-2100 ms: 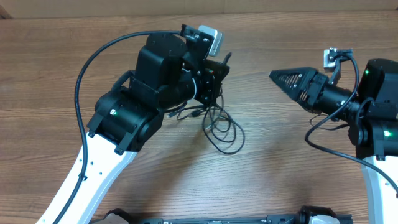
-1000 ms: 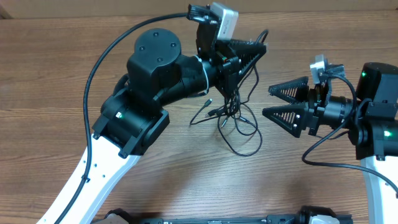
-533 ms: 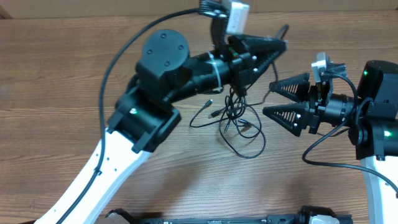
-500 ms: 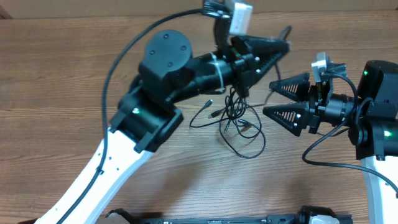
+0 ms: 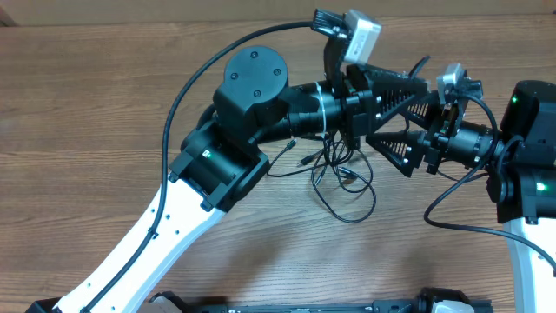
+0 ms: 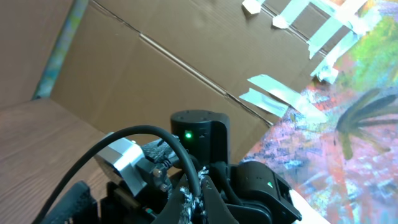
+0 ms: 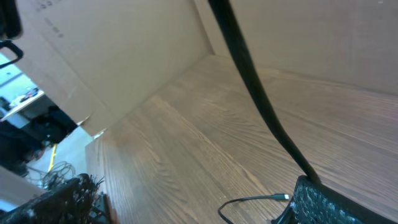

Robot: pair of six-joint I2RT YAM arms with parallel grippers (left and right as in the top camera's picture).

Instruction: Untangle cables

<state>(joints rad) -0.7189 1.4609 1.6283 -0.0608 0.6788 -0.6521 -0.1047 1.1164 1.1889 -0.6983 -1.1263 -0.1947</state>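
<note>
Now the left gripper [image 5: 424, 86] has swung well over from where it was a couple of seconds ago, and it has ended up right against the right gripper [image 5: 380, 126]. The left claw is still pinched tight, and it seems to have a strand of the cables [image 5: 337, 170] nipped in it. The black tangle hangs just beneath that claw and spills in loose loops onto the table [image 5: 104, 104] below it, having been dragged along with the arm. One loose strand [image 5: 423, 63] pokes up just past the claw's tip. The other change is on the right: that claw has turned over the last two seconds and still stands spread as wide as it goes, with its lower finger [image 5: 395, 155] reaching in under the left gripper and the upper one mostly hidden behind it. It holds nothing yet. From the right wrist camera I can make out one thin cord with a small silver plug [image 7: 283, 198] lying on the wood below, though not which strand sits between the jaws. To my eye this is the set-up for a second grip: one claw anchoring the bundle, the other ready to close on a strand beside it so the two can draw apart. The knot itself looks as snarled as ever, so the real untangling has not started.
</note>
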